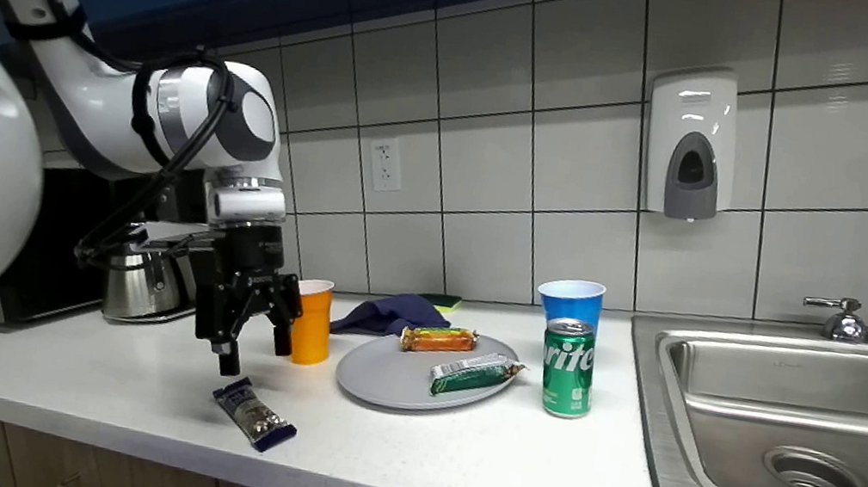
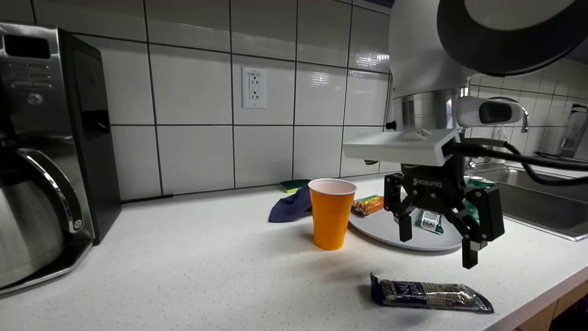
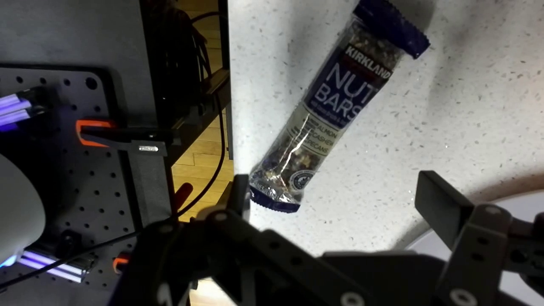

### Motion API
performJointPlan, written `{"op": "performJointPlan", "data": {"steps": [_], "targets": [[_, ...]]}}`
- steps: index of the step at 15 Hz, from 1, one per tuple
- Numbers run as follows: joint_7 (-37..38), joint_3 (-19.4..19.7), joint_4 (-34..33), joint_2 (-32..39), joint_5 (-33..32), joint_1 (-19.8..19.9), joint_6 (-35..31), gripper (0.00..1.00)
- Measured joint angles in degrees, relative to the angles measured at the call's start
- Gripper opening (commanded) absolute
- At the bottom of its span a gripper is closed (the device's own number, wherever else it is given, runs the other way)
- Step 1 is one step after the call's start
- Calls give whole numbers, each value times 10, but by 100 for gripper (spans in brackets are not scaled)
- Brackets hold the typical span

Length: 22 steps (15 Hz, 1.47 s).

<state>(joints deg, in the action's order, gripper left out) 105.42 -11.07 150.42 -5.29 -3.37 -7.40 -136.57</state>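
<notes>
My gripper (image 1: pixel 256 349) hangs over the white counter with its jaws wide apart and nothing between them, as both exterior views and the wrist view show. Below it, apart from the fingers, a Kirkland nut bar (image 3: pixel 323 106) in a clear and dark blue wrapper lies flat near the counter's front edge. In the wrist view the bar lies slantwise, its lower end close beside the left finger (image 3: pixel 240 193). Behind the gripper, a grey plate (image 1: pixel 378 378) carries an orange-wrapped bar (image 1: pixel 438 340) and a green-wrapped bar (image 1: pixel 470 375). An orange cup (image 2: pixel 331 216) stands upright beside the plate.
A green Sprite can (image 1: pixel 566 382) stands in front of a blue cup (image 1: pixel 569 302), left of the steel sink (image 1: pixel 654 418) in that exterior view. A dark blue cloth (image 2: pixel 290 207) and a sponge (image 2: pixel 294 185) lie by the tiled wall. A coffee maker (image 2: pixel 85 138) stands on the counter.
</notes>
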Motion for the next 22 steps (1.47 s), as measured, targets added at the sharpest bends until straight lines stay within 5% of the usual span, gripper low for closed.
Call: {"op": "performJointPlan", "data": {"steps": [4,13,22], "targets": [[6,-1,0,3,0,-2,-3,100],[152,-19,-9,33,-6,-33,-18,100],[197,2,-9,65,-8,-32,-53,100]]}}
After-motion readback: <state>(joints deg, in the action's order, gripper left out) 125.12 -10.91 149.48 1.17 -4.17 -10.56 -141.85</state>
